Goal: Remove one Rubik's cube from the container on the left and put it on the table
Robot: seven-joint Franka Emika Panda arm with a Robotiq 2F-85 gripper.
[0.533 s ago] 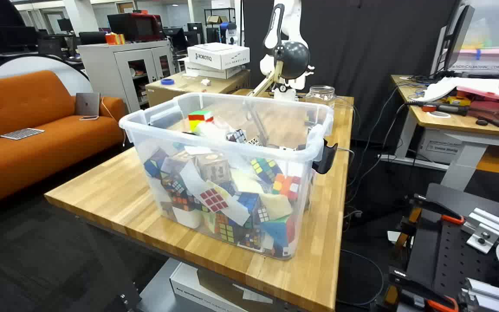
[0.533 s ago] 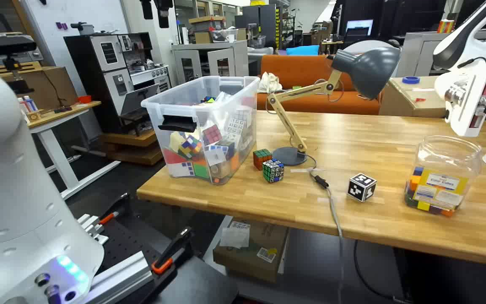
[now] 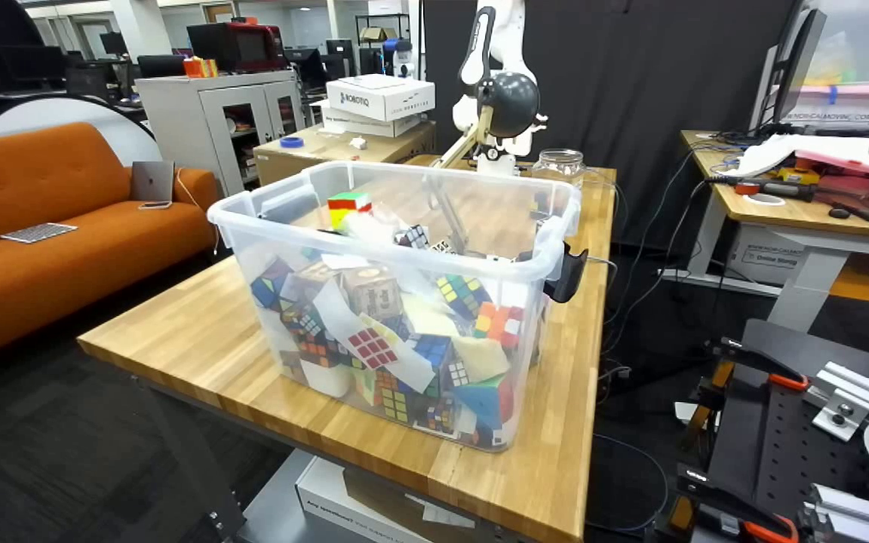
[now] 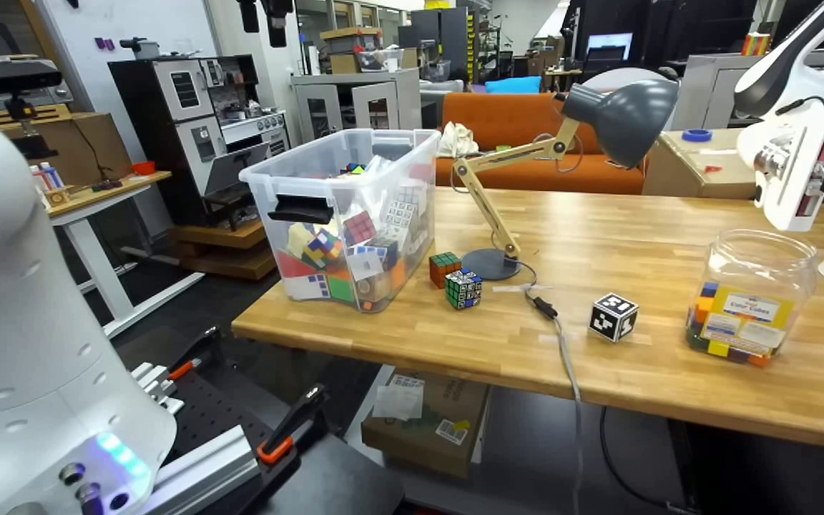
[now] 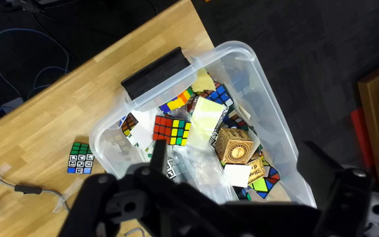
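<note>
The see-through container stands at one end of the table, its rim showing in both exterior views (image 3: 397, 247) (image 4: 290, 179) and the wrist view (image 5: 270, 89). Many Rubik's cubes, papers and plastic wrap fill it. A red, yellow and green Rubik's cube (image 5: 171, 130) lies on top near the dark handle. My gripper (image 5: 237, 151) is open and empty above the container. Its left finger overlaps that cube's lower edge in the wrist view; the other reaches past the far wall. Dark tips at the top of an exterior view (image 4: 263, 20) look like my fingers. The wooden table (image 4: 591, 222) is beneath.
Two Rubik's cubes (image 4: 463, 289) (image 4: 445, 269) sit beside the container. A desk lamp (image 4: 619, 121) stands by them with its cable. A black-and-white marker cube (image 4: 614, 317) and a plastic jar (image 4: 752, 307) stand farther along. A brown patterned box (image 5: 235, 146) lies in the container.
</note>
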